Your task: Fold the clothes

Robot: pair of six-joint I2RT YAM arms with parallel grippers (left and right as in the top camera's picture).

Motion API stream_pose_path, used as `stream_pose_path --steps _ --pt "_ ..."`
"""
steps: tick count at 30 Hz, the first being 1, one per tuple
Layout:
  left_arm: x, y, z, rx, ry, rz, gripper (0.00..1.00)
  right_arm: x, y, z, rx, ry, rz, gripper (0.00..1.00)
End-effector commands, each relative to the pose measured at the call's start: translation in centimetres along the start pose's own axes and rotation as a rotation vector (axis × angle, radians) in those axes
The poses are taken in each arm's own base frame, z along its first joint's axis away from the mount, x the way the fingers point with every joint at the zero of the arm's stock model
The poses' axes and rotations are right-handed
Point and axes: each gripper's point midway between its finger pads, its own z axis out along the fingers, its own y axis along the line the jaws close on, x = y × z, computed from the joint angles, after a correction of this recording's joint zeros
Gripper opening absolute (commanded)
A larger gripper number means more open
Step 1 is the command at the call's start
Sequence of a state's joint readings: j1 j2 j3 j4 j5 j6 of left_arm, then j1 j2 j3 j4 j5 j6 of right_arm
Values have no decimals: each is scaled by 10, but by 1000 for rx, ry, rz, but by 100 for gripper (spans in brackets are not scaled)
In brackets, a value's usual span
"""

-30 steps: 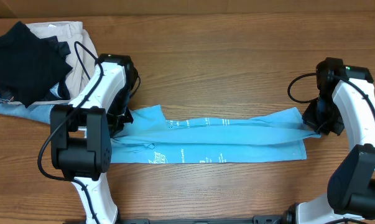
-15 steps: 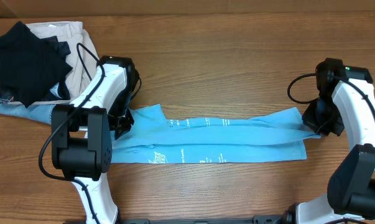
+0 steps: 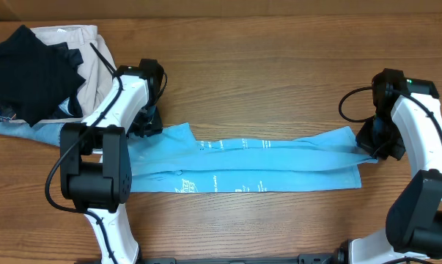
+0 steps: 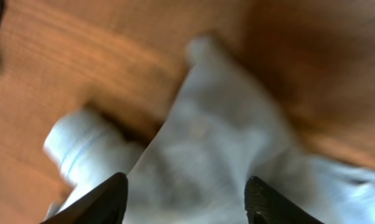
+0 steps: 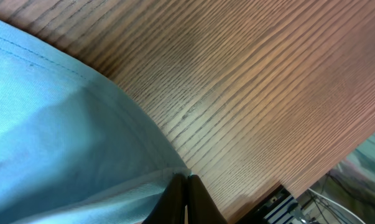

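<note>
Blur hides T-shirt (image 4: 199, 143) detail beneath left claw (image 4: 184, 193).

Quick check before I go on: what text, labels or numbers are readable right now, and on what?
Nothing can be read.
T-shirt, upper print: white, too small to read.
T-shirt, lower print: white, too small to read.
Left wrist view: blurred, no text shows.
Right wrist view: no text shows.
</note>
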State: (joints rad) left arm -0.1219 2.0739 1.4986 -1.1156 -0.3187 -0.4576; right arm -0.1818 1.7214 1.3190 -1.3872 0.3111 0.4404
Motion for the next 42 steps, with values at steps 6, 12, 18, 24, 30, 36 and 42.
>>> stream_pose_path --steps 6,12,18,24,30,36,42 --pt "-29 0 -9 82 -96 3 72 0 2 -5 -38 -15 11 4" --pt "-39 -11 -6 200 -101 14 71 0 2 -5 -38 -14 11 4" --pt "-37 -22 -6 260 -86 35 56 0 2 -5 -38 -14 11 4" --pt "-37 -21 -6 256 -87 35 45 0 2 -5 -38 -14 10 4" --pt "-42 -7 -3 177 -112 27 56 0 2 -5 -38 -14 10 4" --pt "-43 -5 -1 160 -120 24 57 1 2 -5 -36 -11 9 4" --pt "-40 -9 14 150 -92 33 53 3 1 -5 -31 -3 6 4"
